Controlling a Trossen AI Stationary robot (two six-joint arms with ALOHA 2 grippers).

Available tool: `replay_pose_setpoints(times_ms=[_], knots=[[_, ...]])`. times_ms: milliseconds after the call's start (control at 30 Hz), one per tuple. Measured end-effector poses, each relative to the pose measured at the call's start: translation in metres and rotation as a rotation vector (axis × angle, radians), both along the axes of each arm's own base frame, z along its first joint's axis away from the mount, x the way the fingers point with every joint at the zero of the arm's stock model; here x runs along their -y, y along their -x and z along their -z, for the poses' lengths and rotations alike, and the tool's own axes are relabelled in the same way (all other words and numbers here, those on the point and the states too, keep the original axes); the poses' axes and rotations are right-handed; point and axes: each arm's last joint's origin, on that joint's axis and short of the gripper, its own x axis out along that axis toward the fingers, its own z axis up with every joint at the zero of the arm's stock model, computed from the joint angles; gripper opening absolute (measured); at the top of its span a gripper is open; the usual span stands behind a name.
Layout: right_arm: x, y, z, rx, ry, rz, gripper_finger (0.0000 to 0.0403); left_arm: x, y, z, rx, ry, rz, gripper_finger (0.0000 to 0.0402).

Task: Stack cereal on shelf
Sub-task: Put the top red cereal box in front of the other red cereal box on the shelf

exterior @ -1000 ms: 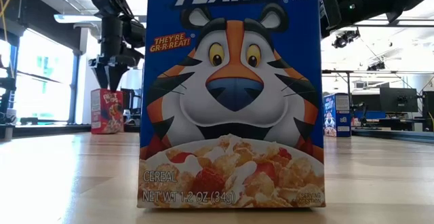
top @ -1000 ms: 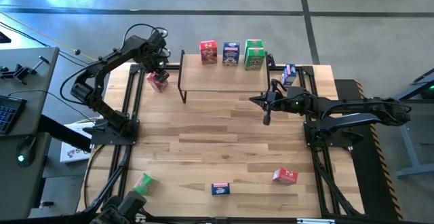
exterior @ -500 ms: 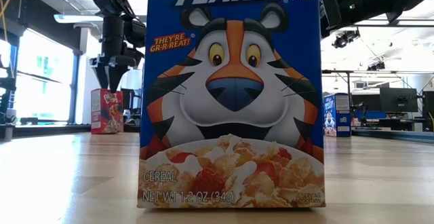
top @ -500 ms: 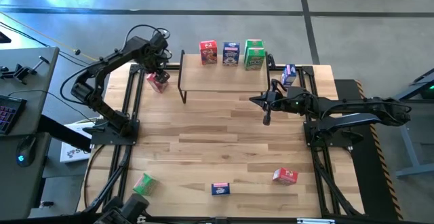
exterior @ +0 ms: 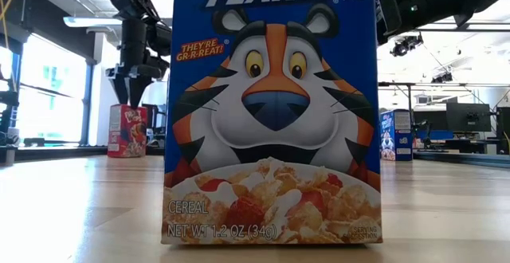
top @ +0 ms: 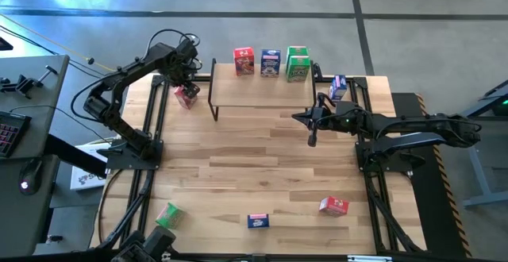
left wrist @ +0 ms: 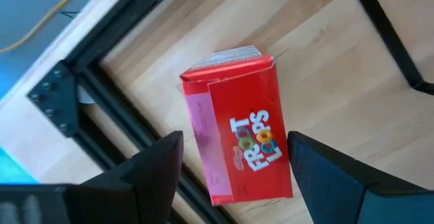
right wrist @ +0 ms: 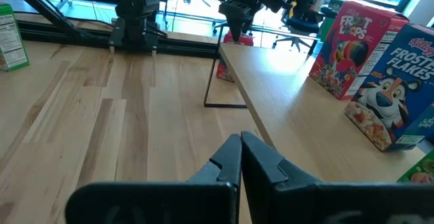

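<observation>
Overhead camera looks down at a slant; low camera sits tight against a blue cereal box [exterior: 271, 107]

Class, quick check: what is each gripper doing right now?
Left gripper: jaws open, either side of a red cereal box, not gripping.
Right gripper: jaws shut, holding nothing, near the shelf.
</observation>
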Motion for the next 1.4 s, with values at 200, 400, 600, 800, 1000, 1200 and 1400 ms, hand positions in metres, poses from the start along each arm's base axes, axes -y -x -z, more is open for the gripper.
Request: replay_pose_setpoints(times_ms=[200,400,600,800,1000,1200,1400], knots=[[0.000,0.000,0.000,0.000,0.000,0.000,0.0000,0.001,0.001,0.014,0.001,0.010,-0.003,0.0255],[0.000,0.000,0.000,-0.002,0.007,-0.002,0.0000,0.001,0.001,0.018,0.002,0.006,0.003,0.0247],[0.000,0.000,0.000,-0.003,0.007,-0.001,0.0000,0.000,0.001,0.016,0.002,-0.013,0.032,0.0205],[0.000,0.000,0.000,-0.003,0.007,-0.002,0.0000,0.006,0.004,0.002,0.005,-0.017,0.078,0.0166],[0.000,0.000,0.000,-0.003,0.006,-0.001,0.0000,0.016,0.010,-0.057,0.060,-0.062,0.139,0.0148],[0.000,0.000,0.000,-0.003,0.006,-0.003,0.0000,0.034,0.005,-0.130,0.181,-0.215,0.247,0.0138],[-0.001,0.000,0.000,0.001,-0.012,-0.034,0.0000,0.062,0.003,-0.199,0.288,-0.393,0.361,0.0135]])
